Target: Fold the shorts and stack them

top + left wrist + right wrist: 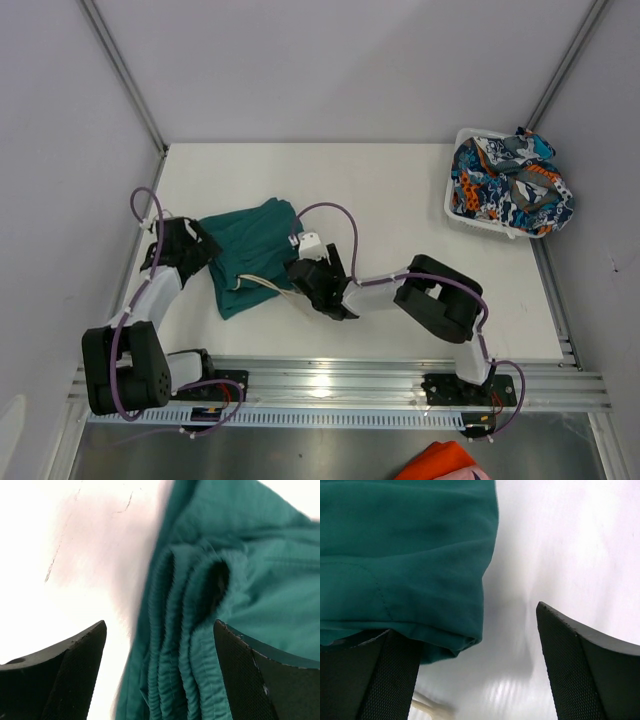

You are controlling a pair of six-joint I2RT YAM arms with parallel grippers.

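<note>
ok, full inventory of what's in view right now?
teal shorts: 1, dark teal, on table left of centre, between the hands
drawstring: 1, pale, at teal shorts' near edge
print shorts: 1, orange/blue/white/navy, in basket
basket: 1, white, table's far right corner
cloth: 1, orange, bottom edge of top view, off the table
table: 1, white
left hand: 1, black, open, over teal shorts' gathered edge
right hand: 1, black, open, at teal shorts' hem

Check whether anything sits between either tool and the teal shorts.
Nothing visible does. The left tool is open, with the gathered waistband of the teal shorts already in its gap. The right tool is open over a hem corner. Only bare table lies around them.
</note>
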